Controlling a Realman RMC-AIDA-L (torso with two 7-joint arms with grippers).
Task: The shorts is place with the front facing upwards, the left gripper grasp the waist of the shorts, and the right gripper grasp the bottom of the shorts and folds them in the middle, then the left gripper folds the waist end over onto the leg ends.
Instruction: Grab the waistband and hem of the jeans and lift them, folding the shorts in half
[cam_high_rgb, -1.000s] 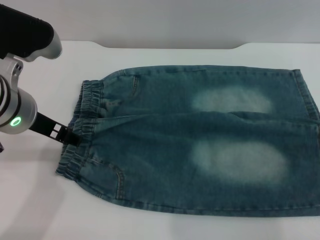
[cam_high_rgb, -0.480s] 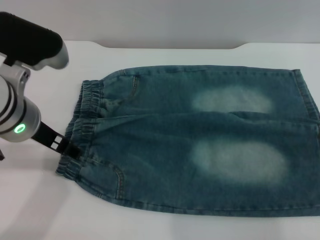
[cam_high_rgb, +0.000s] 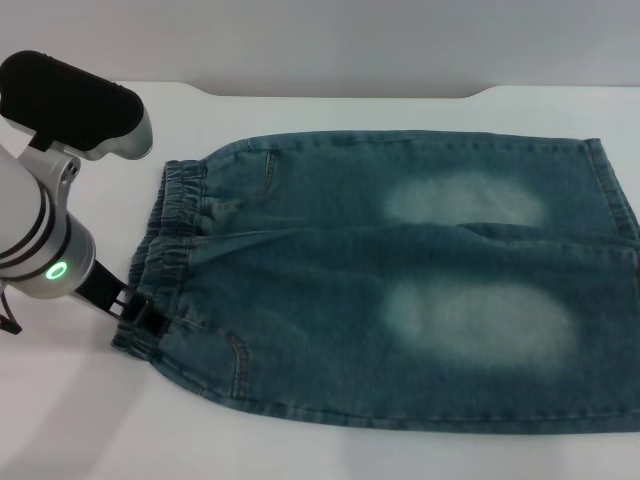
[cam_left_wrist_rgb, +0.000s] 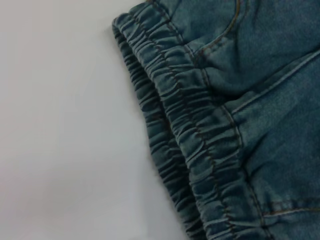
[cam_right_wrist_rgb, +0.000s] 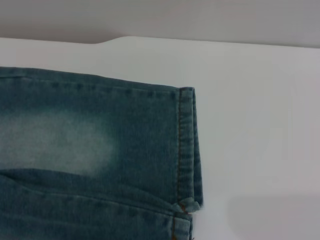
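Note:
Blue denim shorts lie flat on the white table, front up. The elastic waist is at the left and the leg ends at the right. My left gripper hovers above the near corner of the waist, not touching it. The left wrist view looks straight down on the gathered waistband. The leg hems show in the middle of the right wrist view. My right gripper does not show in any view.
The white table runs around the shorts, with its back edge just beyond them. The near leg end reaches the right border of the head view.
My left arm has moved along the waistband toward me, from its middle to its near corner. The shorts have not shifted.

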